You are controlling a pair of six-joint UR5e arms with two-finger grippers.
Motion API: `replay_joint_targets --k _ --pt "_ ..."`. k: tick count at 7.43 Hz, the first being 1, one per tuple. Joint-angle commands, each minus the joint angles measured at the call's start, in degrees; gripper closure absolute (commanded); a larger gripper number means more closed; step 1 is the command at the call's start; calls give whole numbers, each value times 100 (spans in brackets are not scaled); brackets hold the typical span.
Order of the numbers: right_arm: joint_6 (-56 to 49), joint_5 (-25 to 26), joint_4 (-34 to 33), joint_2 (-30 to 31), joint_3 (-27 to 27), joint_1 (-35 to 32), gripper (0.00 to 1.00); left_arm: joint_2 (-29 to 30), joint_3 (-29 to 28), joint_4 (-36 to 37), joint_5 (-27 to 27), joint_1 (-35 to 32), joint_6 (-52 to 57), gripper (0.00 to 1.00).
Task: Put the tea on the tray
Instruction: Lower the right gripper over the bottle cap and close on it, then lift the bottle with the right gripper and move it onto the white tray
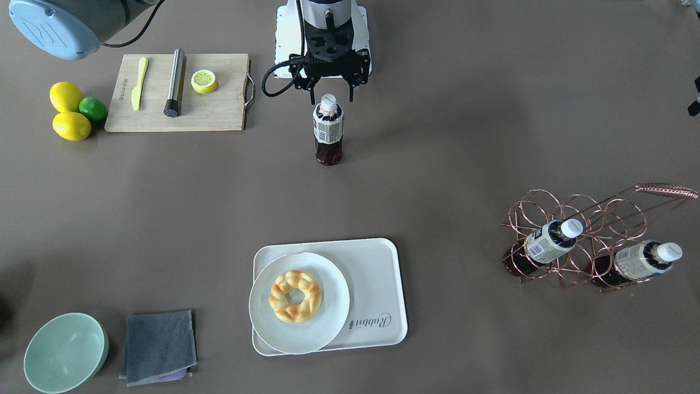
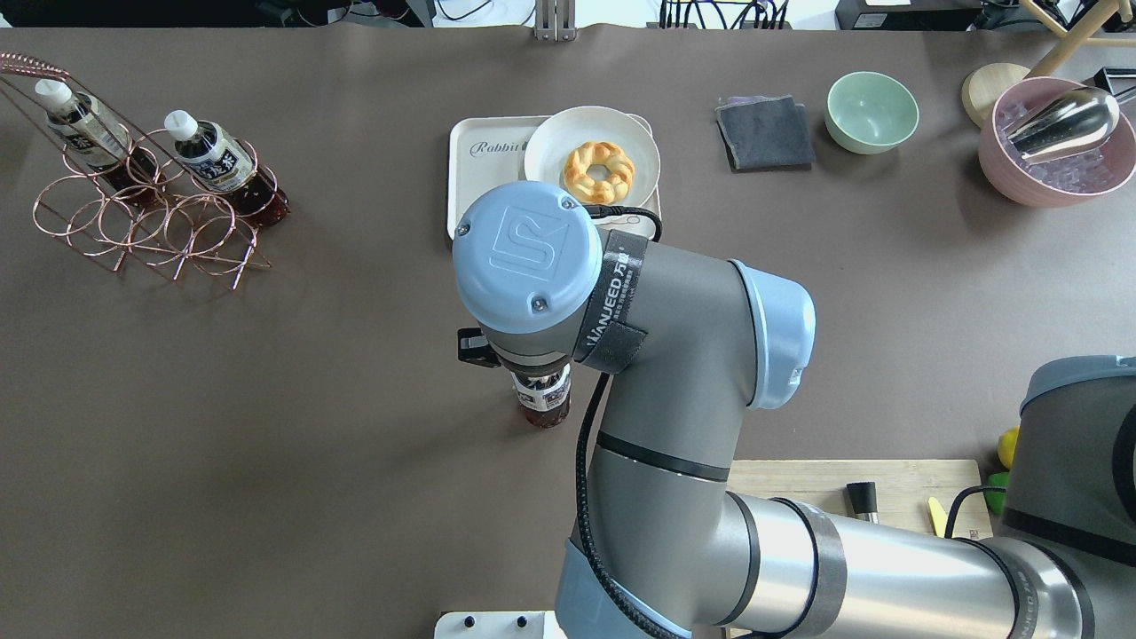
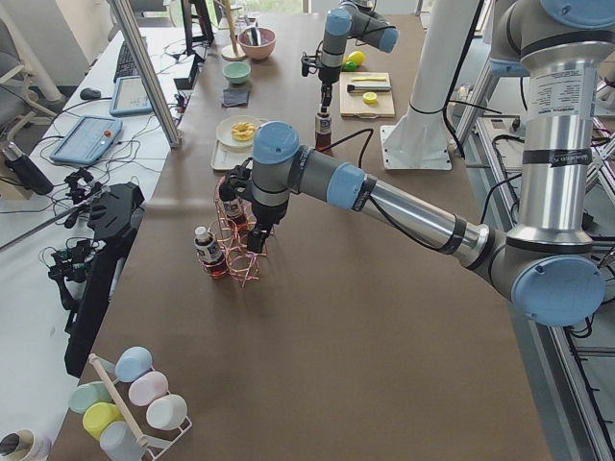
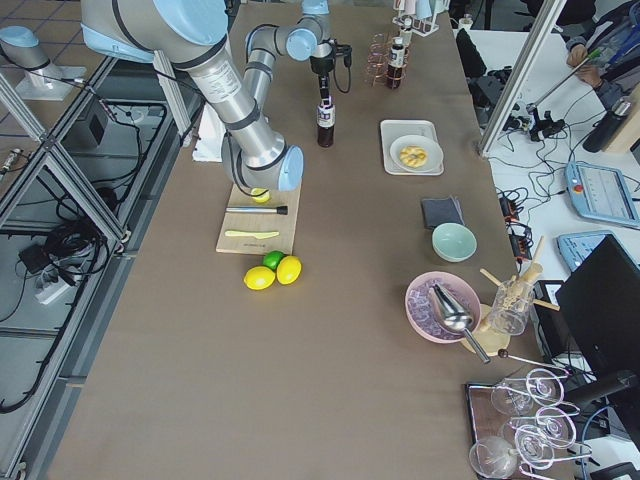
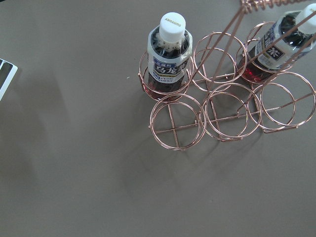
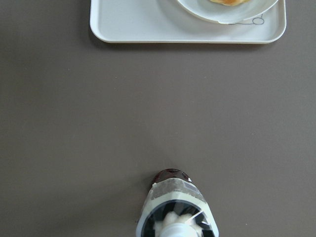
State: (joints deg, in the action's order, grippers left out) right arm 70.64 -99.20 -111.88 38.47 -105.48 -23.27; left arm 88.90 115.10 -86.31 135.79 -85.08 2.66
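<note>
Upper centre of the frame: the clear plastic tea (image 1: 328,131) bottle stands upright on the matte brown worktop (image 1: 465,137), well apart from the white, round-cornered tray (image 1: 377,268) below. The right gripper (image 1: 331,98) hangs over its ribbed cap, black fingers spread. The left gripper's (image 3: 258,238) grip cannot be told.

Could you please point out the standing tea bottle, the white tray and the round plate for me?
tea bottle (image 1: 328,130): front-facing view, on its label.
tray (image 1: 377,273): front-facing view, on the bare floor above its lettering.
plate (image 1: 334,313): front-facing view, on its bare white right side.
</note>
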Motion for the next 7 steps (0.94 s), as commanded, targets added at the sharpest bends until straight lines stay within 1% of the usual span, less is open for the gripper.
replay_joint_targets --k 1,3,4,5,6,7 --pt "-15 -11 0 -15 -7 -28 100 5 3 0 0 0 -2 4" --pt "-235 -99 -9 -85 -33 -282 100 5 12 0 0 0 -28 4" --pt "-496 -256 0 -112 -7 -571 100 5 12 0 0 0 -37 4" --pt "-734 -466 9 -295 271 -913 100 13 12 -9 0 0 -37 4" --pt "-875 -703 35 -862 1040 -1238 100 13 12 -9 0 0 -46 4" --pt "-886 -819 540 -1372 2013 -1468 100 22 4 -9 0 0 -46 4"
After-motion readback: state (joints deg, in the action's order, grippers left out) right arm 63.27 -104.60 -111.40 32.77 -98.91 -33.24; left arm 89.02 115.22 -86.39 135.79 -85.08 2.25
